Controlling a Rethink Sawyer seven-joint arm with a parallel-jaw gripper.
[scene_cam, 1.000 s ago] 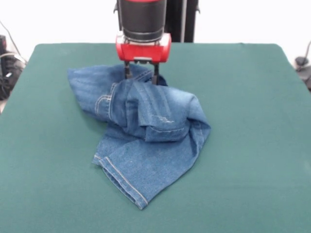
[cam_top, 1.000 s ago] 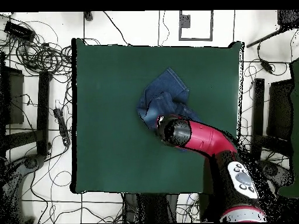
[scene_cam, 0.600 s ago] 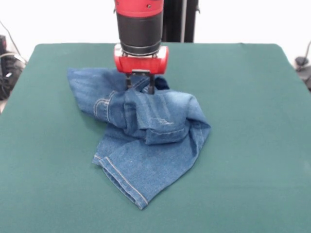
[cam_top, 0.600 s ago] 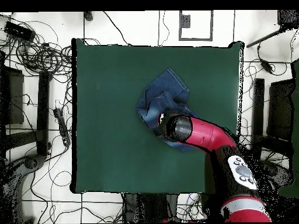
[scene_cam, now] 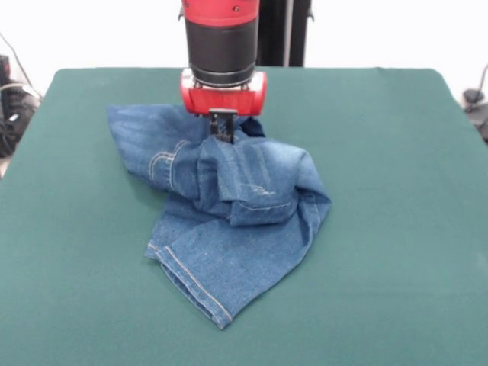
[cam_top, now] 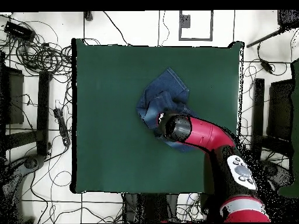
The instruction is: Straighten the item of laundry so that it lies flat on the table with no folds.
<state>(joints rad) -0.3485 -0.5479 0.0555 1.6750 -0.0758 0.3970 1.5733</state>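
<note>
Fingers (scene_cam: 223, 128) of the gripper (scene_cam: 223, 137) are pressed together, pinching a raised fold at the top of the jeans (scene_cam: 229, 206). On the green table (scene_cam: 396, 229) the jeans lie near the middle in a crumpled heap, one leg folded across the other and a hemmed leg end pointing toward the near edge. From above, the red arm (cam_top: 204, 133) covers part of the denim.

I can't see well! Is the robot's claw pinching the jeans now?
Gripper: shut on the jeans, pinching a fold near their top.
</note>
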